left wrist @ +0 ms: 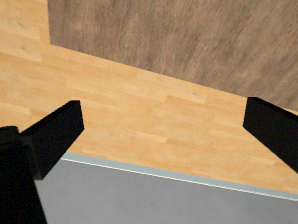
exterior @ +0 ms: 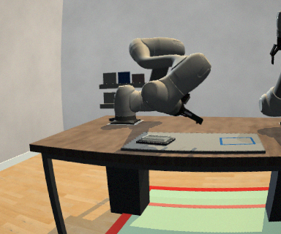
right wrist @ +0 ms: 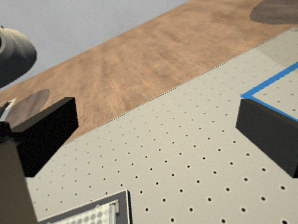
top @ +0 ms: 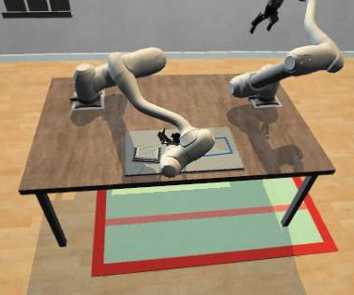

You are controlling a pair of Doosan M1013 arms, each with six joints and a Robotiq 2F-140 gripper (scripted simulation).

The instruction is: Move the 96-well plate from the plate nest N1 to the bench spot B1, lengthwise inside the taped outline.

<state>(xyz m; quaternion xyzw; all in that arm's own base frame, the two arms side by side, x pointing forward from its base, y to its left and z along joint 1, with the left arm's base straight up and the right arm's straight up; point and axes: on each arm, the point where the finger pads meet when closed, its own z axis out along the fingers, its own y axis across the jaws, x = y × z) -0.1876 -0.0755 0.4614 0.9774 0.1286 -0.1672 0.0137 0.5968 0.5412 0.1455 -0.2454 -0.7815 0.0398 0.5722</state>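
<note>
The 96-well plate (top: 147,153) (exterior: 156,139) (right wrist: 92,216) is pale and sits in the dark nest (right wrist: 124,207) at the left part of the grey board. The blue taped outline (top: 230,145) (exterior: 220,141) (right wrist: 270,80) is at the board's right part, with no plate in it; the right arm hides part of it in the top view. My right gripper (top: 166,137) (exterior: 194,115) (right wrist: 157,112) is open and empty, tilted, above the board and to the plate's right. My left gripper (top: 261,29) (exterior: 279,55) (left wrist: 163,113) is open and empty, raised high at the right of the top and exterior views.
The perforated board (top: 142,138) (exterior: 200,145) (right wrist: 165,145) lies near the front edge of the wooden table (top: 54,152) (exterior: 76,142) (left wrist: 175,35). The right arm (top: 190,143) reaches over the board. The left arm (top: 305,60) stands back at the right. Shelves with boxes hang on the wall.
</note>
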